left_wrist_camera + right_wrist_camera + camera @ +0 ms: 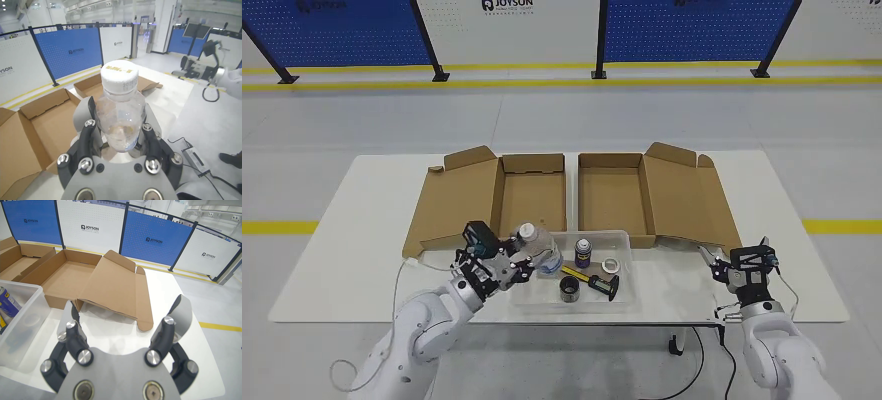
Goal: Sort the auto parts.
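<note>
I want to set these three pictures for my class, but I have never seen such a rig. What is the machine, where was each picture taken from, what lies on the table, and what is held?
It is a robot with two arms, each ending in a gripper. The top view looks down from above the arms; the other two come from cameras on the wrists. On the table lie an open box and a second box, and nearer the robot a clear bin holding a spray can, a black ring, a white ring and a yellow-and-black tool. The left gripper is shut on a clear bottle with a white cap, near the bin. The right gripper is open and empty, over the table beside the second box.
</note>
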Available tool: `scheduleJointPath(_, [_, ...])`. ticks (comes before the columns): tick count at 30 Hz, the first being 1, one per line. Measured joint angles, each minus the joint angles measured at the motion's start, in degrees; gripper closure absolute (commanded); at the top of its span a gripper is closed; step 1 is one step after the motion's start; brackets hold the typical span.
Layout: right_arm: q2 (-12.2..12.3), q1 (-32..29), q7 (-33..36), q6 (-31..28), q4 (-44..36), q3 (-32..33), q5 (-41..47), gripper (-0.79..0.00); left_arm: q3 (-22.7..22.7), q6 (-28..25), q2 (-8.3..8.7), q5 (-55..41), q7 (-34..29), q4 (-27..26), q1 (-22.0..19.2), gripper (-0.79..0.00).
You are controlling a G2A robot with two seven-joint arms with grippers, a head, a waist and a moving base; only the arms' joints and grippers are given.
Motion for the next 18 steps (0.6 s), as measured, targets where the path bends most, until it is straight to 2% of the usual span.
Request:
scheduleJointPath(5, [0.00,0.00,0.00,0.00,0.00,0.00,0.00,-0.785,-2.60,-6.27,0.68,-6.73,-3.93,-2.65,0.66,0.000])
scheduleJointPath(13, [0.00,0.00,0.00,0.00,0.00,0.00,0.00,-0.785,-3.40,-18.38,1.89,-11.60,-9.96,-4.56,1.98,0.000])
scheduleJointPath(18, [0.00,0.00,0.00,0.00,0.00,0.00,0.00,-0.785,-3.58,-22.48,2.50,-14.59,-12.41,-4.37,1.83,0.000])
